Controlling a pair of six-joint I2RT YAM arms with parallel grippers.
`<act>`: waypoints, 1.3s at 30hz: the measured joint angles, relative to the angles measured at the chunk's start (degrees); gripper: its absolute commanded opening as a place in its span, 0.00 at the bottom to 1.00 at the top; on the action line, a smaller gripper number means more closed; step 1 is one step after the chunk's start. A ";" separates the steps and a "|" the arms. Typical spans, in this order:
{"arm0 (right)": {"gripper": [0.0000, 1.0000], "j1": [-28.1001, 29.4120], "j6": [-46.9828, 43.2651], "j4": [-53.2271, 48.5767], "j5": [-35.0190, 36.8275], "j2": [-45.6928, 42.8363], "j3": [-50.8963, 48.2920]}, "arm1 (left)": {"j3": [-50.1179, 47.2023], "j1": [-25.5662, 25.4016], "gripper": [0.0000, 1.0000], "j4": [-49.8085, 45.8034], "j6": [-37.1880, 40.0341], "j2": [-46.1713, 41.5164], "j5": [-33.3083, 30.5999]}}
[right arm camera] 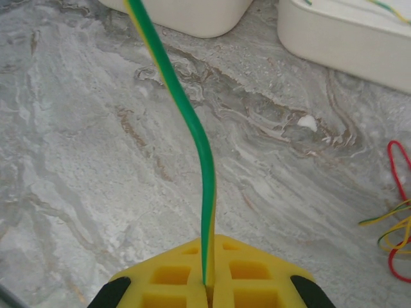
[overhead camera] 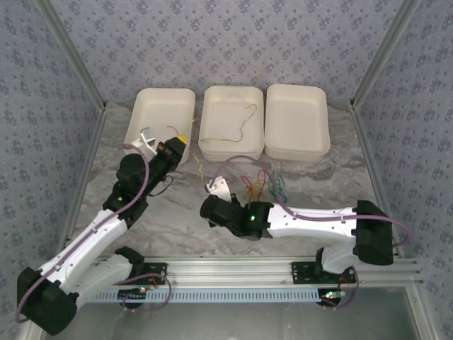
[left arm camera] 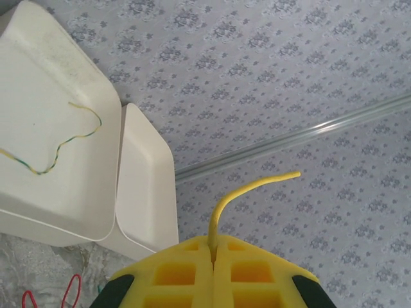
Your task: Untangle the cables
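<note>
My left gripper [overhead camera: 177,144] hovers at the front right corner of the left white tray [overhead camera: 152,99]. It is shut on a plain yellow cable [left arm camera: 245,191] whose free end curls up past the fingertips. My right gripper [overhead camera: 215,190] is low over the marble table, shut on a green-and-yellow cable [right arm camera: 191,126] that runs away from the fingertips toward the trays. A tangle of red, yellow and green cables [overhead camera: 262,185] lies on the table just right of it, also at the right edge of the right wrist view [right arm camera: 393,232]. A yellow-green cable [overhead camera: 237,132] lies alone in the middle tray [overhead camera: 212,95].
A third white tray [overhead camera: 297,99] stands at the back right. A thin red wire [overhead camera: 172,129] shows in the left tray beside my left gripper. Patterned walls with metal rails close in the back and sides. The marble table [overhead camera: 318,180] lies between the trays and the arm bases.
</note>
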 measured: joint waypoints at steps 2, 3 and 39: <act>0.00 0.39 -1.11 0.22 0.96 0.42 0.15 | 1.36 0.68 0.00 -1.51 -0.57 0.31 0.66; 0.00 0.66 -1.70 0.44 1.44 0.57 0.33 | 2.25 0.94 0.00 -2.25 -0.94 0.61 1.16; 0.50 2.12 -13.86 -5.66 -6.43 -12.50 0.85 | 8.04 8.50 0.00 8.41 -8.37 6.27 12.00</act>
